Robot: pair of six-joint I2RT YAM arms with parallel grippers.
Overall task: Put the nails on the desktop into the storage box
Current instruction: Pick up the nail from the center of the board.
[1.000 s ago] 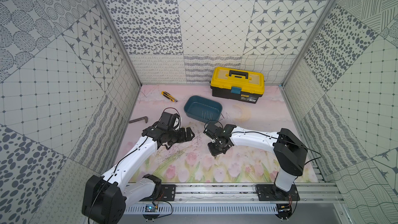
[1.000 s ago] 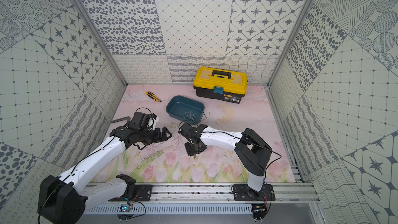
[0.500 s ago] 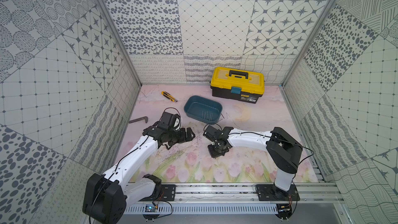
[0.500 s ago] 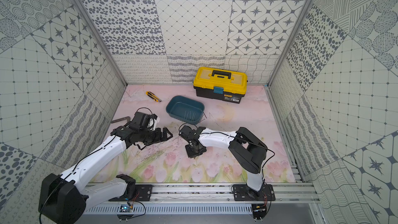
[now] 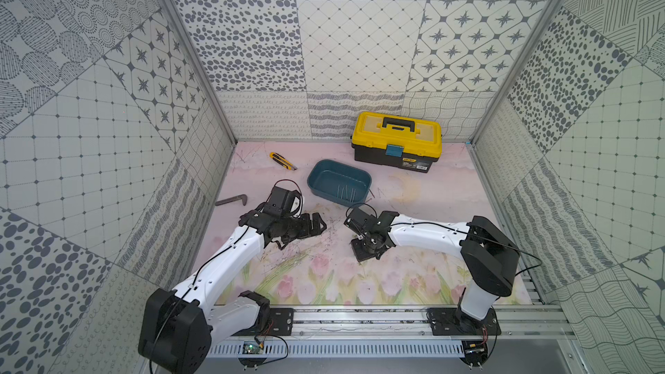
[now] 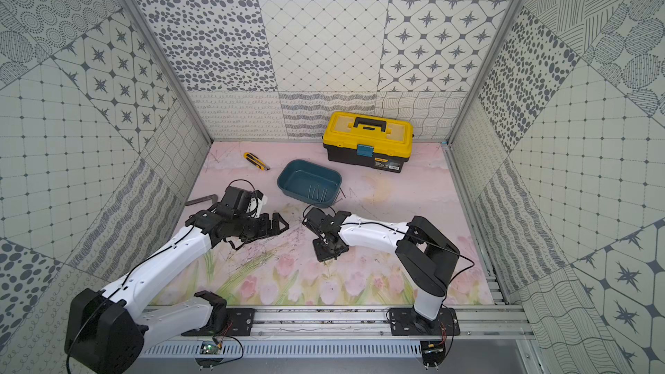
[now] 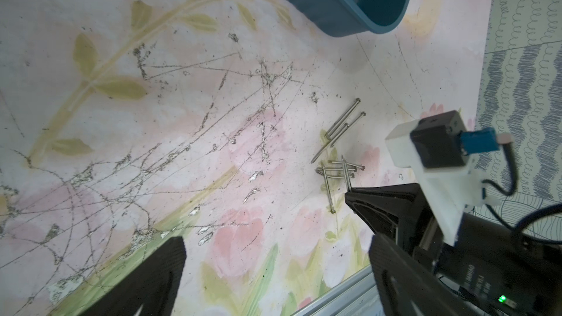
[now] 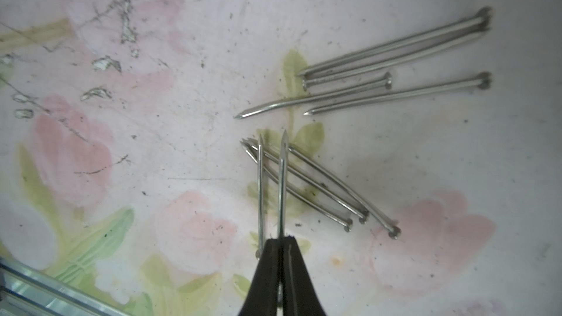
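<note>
The right gripper [image 8: 281,240] is closed on a nail [image 8: 282,177], which is pinched near its head. The head itself is hidden between the fingers. A second nail [image 8: 260,196] lies against the outside of one finger, and whether it is caught cannot be told. Seven loose nails [image 8: 395,56] are spread on the desktop [image 5: 414,278] just beyond the fingertips. Four lie nearly parallel, and three lie in a fan that is crossed by the held nail. Contact there cannot be judged. In both top views the right fingertips are hidden under the gripper's own wrist, and the loose nails are too thin to be made out.

The left gripper [image 5: 318,226] is held wide open and empty over the desktop, beside the right gripper but apart from it.

The box [image 5: 329,176] stands farther back, near the right gripper, with scratched desktop between them. A few nails are seen on its floor. In the left wrist view the box is cut off by the frame edge.

A toolbox [image 5: 397,138] stands behind the box at the back wall. A knife [image 5: 282,160] lies to the box's left, and a bar [image 5: 232,200] lies by the left wall. All three are well apart from both grippers.
</note>
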